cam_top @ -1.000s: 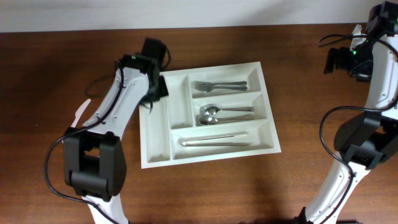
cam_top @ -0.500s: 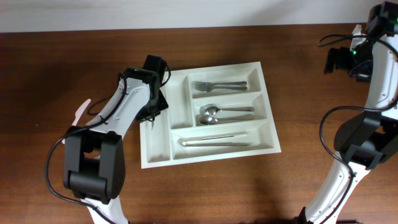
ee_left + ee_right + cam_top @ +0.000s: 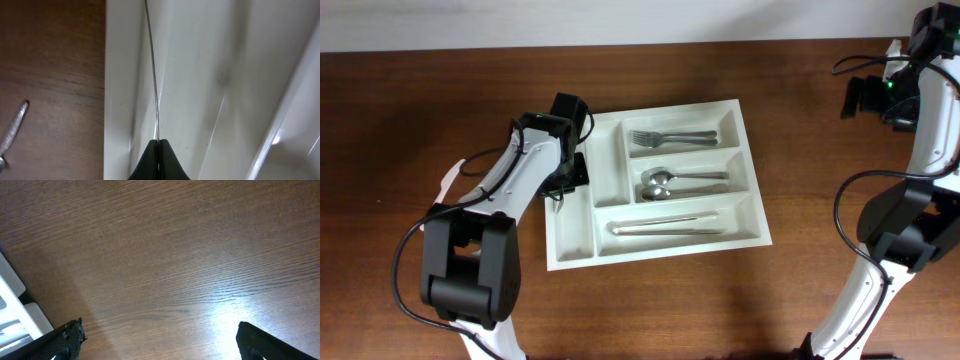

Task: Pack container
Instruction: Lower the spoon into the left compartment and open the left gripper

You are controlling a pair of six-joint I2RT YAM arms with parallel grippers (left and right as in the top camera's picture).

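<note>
One thin utensil [image 3: 152,75], pinched edge-on in the clenched left gripper [image 3: 158,146], hung over the mid-table tray's [image 3: 660,252] left slot [image 3: 200,90] and wanted lowering flat, clear of the wall, before release; the right gripper [image 3: 160,332] gaped idle.

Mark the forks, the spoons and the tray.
forks [image 3: 672,137], overhead view, on the handles just behind the prongs.
spoons [image 3: 659,177], overhead view, on the upper spoon's bowl.
tray [image 3: 608,175], overhead view, on the bare floor of a narrow compartment.
</note>
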